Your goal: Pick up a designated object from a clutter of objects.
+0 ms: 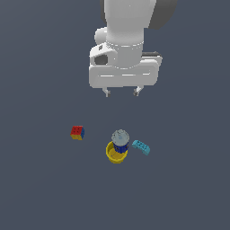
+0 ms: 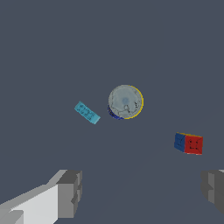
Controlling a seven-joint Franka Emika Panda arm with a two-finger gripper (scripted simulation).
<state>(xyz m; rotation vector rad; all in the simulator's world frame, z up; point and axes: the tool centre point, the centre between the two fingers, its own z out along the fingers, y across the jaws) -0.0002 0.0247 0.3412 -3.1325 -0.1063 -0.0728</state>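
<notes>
A: Where's the blue can [image 1: 120, 141]?
B: Upright, axis vertical, grey lid up, standing in the yellow cup [image 1: 116, 154]; cyan brick [image 1: 141, 147] just right, puzzle cube [image 1: 77, 132] well left.
A: Gripper [image 1: 121, 92]?
B: Spread wide, high above, holding nothing.
A: Handling?
B: Likely rigid, light, slick; pinch the sidewall under the lid, clear of the cup

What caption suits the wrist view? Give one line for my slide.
Open gripper hangs above a blue can standing in a yellow cup, between a cyan brick and a puzzle cube.
</notes>
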